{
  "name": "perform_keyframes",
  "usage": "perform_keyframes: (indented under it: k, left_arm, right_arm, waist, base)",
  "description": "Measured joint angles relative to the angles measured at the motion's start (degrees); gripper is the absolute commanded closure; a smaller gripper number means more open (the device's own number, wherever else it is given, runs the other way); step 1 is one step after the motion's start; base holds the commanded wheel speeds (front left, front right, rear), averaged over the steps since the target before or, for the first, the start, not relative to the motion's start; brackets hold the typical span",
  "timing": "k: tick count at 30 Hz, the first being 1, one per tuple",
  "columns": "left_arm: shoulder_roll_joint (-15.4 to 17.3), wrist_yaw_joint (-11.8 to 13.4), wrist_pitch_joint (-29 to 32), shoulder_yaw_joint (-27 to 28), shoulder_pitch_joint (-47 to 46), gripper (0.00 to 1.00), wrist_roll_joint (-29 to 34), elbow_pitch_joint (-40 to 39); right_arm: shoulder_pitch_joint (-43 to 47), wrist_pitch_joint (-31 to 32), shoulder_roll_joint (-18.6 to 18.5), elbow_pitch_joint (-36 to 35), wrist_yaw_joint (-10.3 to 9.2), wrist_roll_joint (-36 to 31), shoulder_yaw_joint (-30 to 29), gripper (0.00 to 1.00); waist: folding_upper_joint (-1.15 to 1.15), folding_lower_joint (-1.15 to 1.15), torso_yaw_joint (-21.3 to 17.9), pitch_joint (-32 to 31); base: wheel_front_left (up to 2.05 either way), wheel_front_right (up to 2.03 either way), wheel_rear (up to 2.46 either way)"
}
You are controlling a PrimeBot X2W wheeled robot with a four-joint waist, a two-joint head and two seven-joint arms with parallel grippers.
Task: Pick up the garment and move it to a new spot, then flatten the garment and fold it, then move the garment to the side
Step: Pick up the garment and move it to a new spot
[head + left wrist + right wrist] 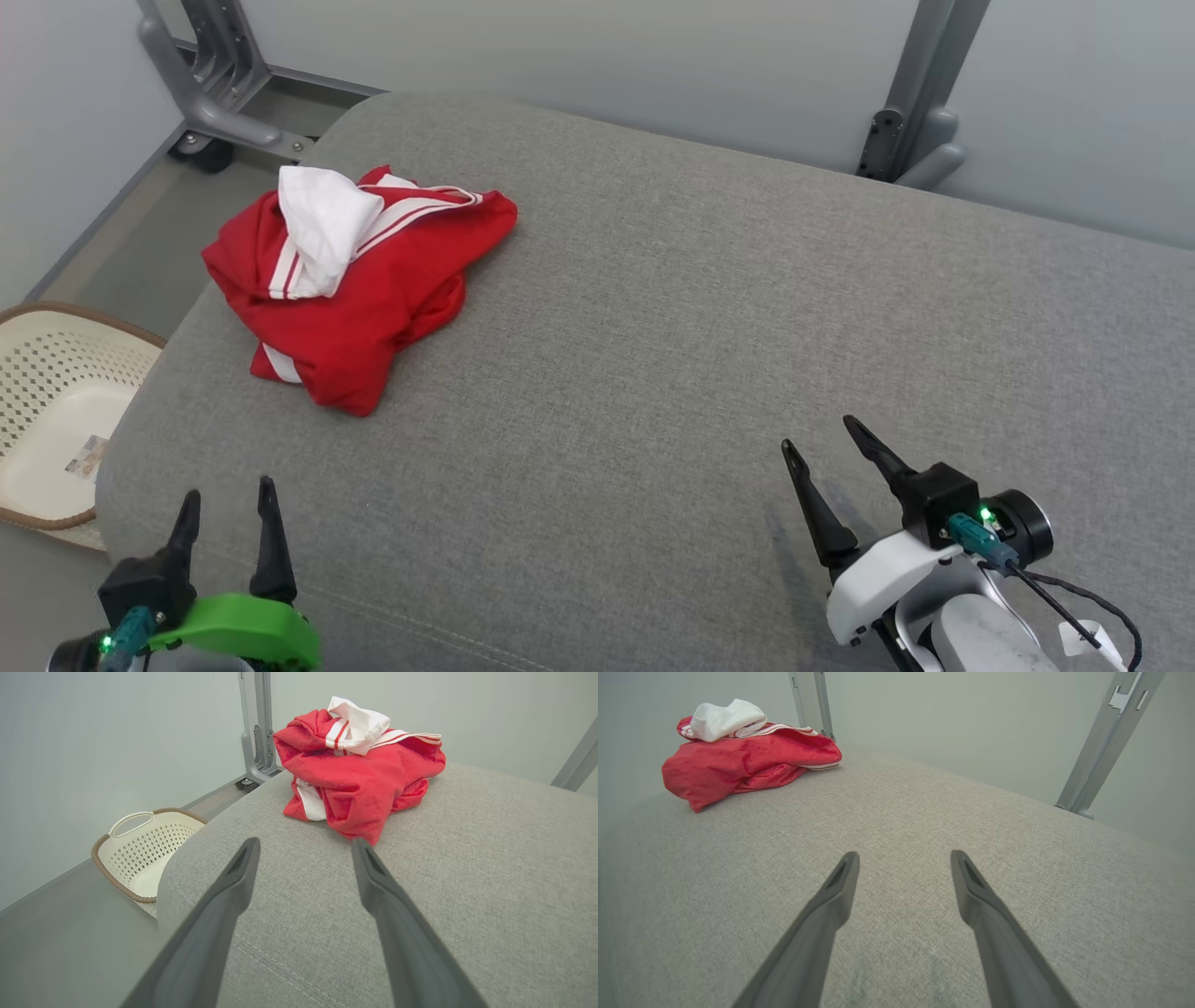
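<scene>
A crumpled red garment with white stripes and a white lining bunched on top lies near the far left corner of the grey cushioned surface. It appears ahead in the left wrist view and far off to the left in the right wrist view. My left gripper hovers open at the near left edge, a short way in front of the garment, holding nothing. My right gripper stands open over the near right part of the surface, far from the garment, also holding nothing.
A cream perforated laundry basket with a brown rim sits on the floor left of the surface. Grey metal frame legs stand behind the far edge, another at the right. A pale wall runs behind.
</scene>
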Motion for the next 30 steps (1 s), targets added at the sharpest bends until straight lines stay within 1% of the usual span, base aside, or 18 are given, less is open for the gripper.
perform_keyframes:
  k: [3,9,13,19,24,27,30]
  left_arm:
    - [0.7,-0.9,0.0,0.5,-2.5,0.00,-0.1,-0.1]
    - [5.5,-1.5,0.0,0.1,-9.7,0.00,0.0,2.3]
    - [9.4,-1.7,0.0,-2.8,-15.1,0.00,0.3,4.1]
    - [14.1,-1.9,0.0,-6.8,-21.1,0.00,-2.5,8.9]
    - [16.3,-1.9,0.0,-8.6,-24.7,0.00,-5.3,14.1]
    - [17.5,-1.9,0.0,-8.4,-26.5,0.00,-7.3,16.1]
    - [18.0,-1.9,0.0,-8.4,-26.9,0.00,-8.4,18.3]
  right_arm:
    - [-0.4,0.0,-0.3,-0.2,0.00,0.2,0.3,0.00]
    - [-1.9,0.0,-1.3,-1.3,0.00,0.4,1.2,0.00]
    - [-2.6,0.0,-1.9,-1.8,0.00,0.7,2.1,0.00]
    - [-3.8,0.0,-3.0,-2.4,0.00,0.6,2.5,0.00]
    - [-4.3,0.0,-3.9,-2.5,0.00,0.6,2.4,0.00]
    - [-4.3,0.0,-4.4,-2.5,0.00,0.6,2.5,0.00]
    - [-4.5,0.0,-5.0,-2.5,0.00,0.7,2.3,0.00]
  waist:
    - [0.00,0.00,-1.1,0.9]
    - [0.00,0.00,-3.0,3.0]
    - [0.00,0.00,-4.3,4.1]
    - [0.00,0.00,-6.7,5.8]
    - [0.00,0.00,-8.8,7.2]
    - [0.00,0.00,-10.1,8.1]
    - [0.00,0.00,-11.5,8.8]
  base:
    - [0.00,0.00,0.00]
    - [0.00,0.00,0.00]
    - [0.00,0.00,0.00]
    - [0.00,0.00,0.00]
    - [0.00,0.00,0.00]
    - [0.00,0.00,0.00]
    - [0.00,0.00,0.00]
